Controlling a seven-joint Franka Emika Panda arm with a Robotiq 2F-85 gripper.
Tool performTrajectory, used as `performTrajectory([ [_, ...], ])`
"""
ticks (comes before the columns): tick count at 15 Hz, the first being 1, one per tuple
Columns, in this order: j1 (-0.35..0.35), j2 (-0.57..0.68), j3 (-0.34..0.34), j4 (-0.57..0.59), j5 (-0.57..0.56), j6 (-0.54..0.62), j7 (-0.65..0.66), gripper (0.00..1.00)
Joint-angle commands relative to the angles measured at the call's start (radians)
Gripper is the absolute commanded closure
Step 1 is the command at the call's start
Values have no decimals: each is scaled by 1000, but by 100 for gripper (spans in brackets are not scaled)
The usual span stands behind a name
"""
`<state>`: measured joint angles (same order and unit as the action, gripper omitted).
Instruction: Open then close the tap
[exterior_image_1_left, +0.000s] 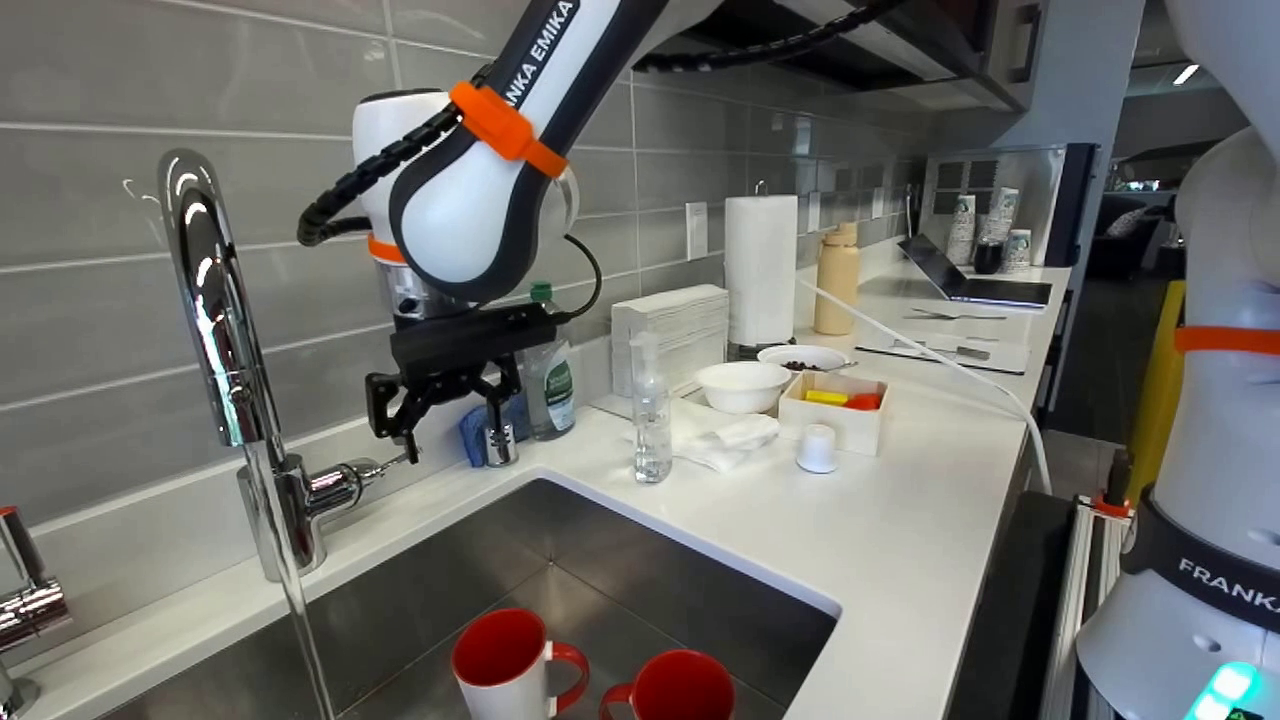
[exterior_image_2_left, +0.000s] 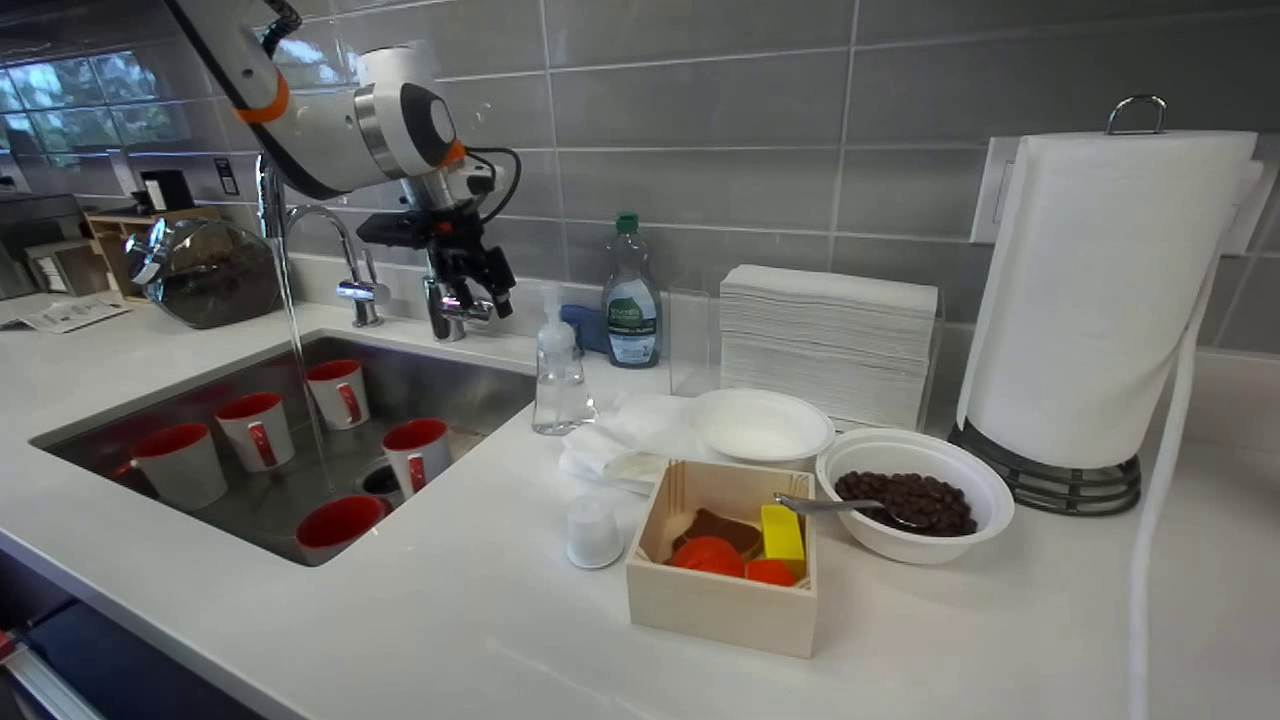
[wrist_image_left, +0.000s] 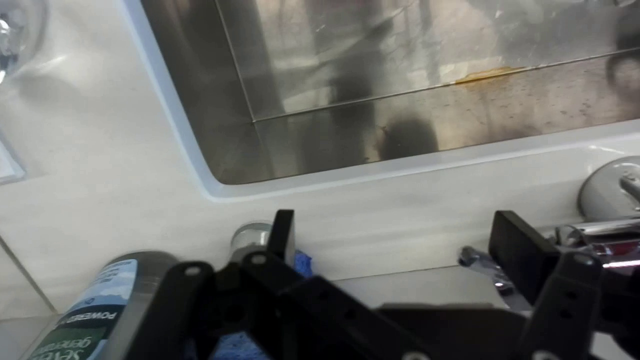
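Observation:
The tap (exterior_image_1_left: 208, 300) is tall shiny chrome with a high arched spout, and water runs from it into the sink. Its side lever (exterior_image_1_left: 385, 468) points out toward my gripper. In an exterior view, the tap's base (exterior_image_2_left: 440, 318) is partly hidden behind my gripper (exterior_image_2_left: 485, 305). My gripper (exterior_image_1_left: 455, 440) is open and empty, pointing down beside the tap near the wall. In the wrist view, the lever (wrist_image_left: 482, 262) shows just inside the right finger of the open gripper (wrist_image_left: 395, 220), partly hidden by that finger. I cannot tell whether they touch.
The sink (wrist_image_left: 210, 100) holds several red-and-white mugs (exterior_image_2_left: 252, 430). A dish soap bottle (exterior_image_1_left: 552, 390), a blue cloth (exterior_image_1_left: 470, 435) and a small chrome cylinder (exterior_image_1_left: 500, 445) stand near my gripper. A clear dispenser (exterior_image_1_left: 652, 420) is farther along. The tiled wall (exterior_image_1_left: 320, 270) is close behind.

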<state>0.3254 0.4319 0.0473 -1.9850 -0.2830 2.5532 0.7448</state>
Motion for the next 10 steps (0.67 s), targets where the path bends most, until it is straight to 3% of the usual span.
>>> performTrajectory([
  [1, -40, 24, 69, 33, 142, 55, -150, 0],
  [9, -34, 1, 76, 48, 254, 13, -318, 0],
  [10, -7, 9, 54, 33, 234, 43, -268, 0],
])
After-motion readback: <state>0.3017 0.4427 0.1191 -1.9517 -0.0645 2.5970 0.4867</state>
